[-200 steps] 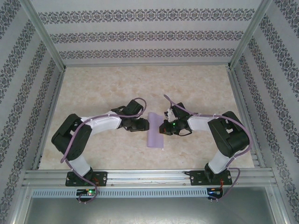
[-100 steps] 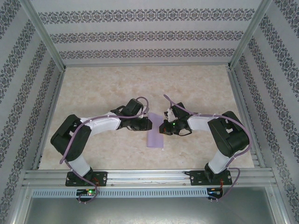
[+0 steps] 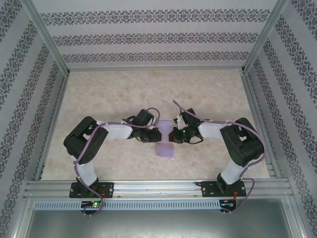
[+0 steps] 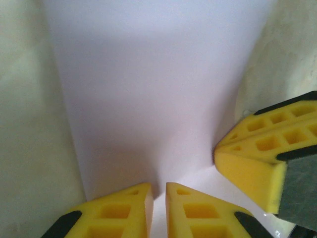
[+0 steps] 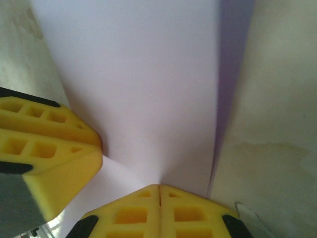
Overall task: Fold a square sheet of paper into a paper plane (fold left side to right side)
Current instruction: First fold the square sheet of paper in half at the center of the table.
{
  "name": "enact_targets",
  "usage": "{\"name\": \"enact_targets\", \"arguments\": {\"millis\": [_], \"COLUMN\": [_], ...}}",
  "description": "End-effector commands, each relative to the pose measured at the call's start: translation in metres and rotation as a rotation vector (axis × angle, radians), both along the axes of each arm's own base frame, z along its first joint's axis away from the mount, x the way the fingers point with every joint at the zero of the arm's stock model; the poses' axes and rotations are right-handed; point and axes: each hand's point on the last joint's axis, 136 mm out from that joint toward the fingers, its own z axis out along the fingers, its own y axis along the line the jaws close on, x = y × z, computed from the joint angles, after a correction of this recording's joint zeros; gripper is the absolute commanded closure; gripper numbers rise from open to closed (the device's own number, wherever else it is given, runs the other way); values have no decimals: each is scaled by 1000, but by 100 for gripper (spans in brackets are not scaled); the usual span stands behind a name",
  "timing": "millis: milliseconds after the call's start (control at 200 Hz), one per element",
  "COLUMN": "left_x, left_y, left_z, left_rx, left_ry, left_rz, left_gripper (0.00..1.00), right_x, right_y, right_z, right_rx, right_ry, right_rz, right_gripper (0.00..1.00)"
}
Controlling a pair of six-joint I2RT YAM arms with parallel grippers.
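L end effector [image 4: 158,196] is closing onto sheet [image 4: 148,99]; R end effector [image 5: 158,191] clamps it, jaws shut. Risk: opposing pulls tear thin sheet.

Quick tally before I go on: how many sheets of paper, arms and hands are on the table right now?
lilac paper sheet: 1
arms: 2 (left arm, right arm)
hands: 2 (left hand, right hand)
Total: 5
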Motion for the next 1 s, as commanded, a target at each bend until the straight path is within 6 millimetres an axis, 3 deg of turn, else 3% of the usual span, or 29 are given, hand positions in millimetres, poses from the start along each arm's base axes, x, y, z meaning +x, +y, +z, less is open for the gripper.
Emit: {"name": "enact_targets", "arguments": {"millis": [0, 260, 440, 605, 720, 994], "left_x": [-11, -20, -16, -9, -9, -6], "left_y": [21, 44, 47, 29, 8, -16], "left_z": [-26, -29, -9, 28, 43, 23], "left_rx": [110, 142, 99, -3, -63, -75], "left_ry": [40, 43, -8, -90, -110, -71], "left_rz": [38, 75, 78, 30, -21, -40], "left_gripper": [85, 87, 90, 93, 94, 95], "right_x": [-23, -25, -24, -23, -23, -23], "right_y": [-37, -43, -41, -39, -39, -37], "right_z": [-47, -51, -49, -47, -47, -48], "right_rx": [-240, -269, -256, -243, -244, -241], "right_ry": [84, 89, 88, 83, 82, 86], "right_rz": [-19, -18, -13, -13, -13, -10], "right_gripper": [100, 100, 100, 100, 100, 100]}}
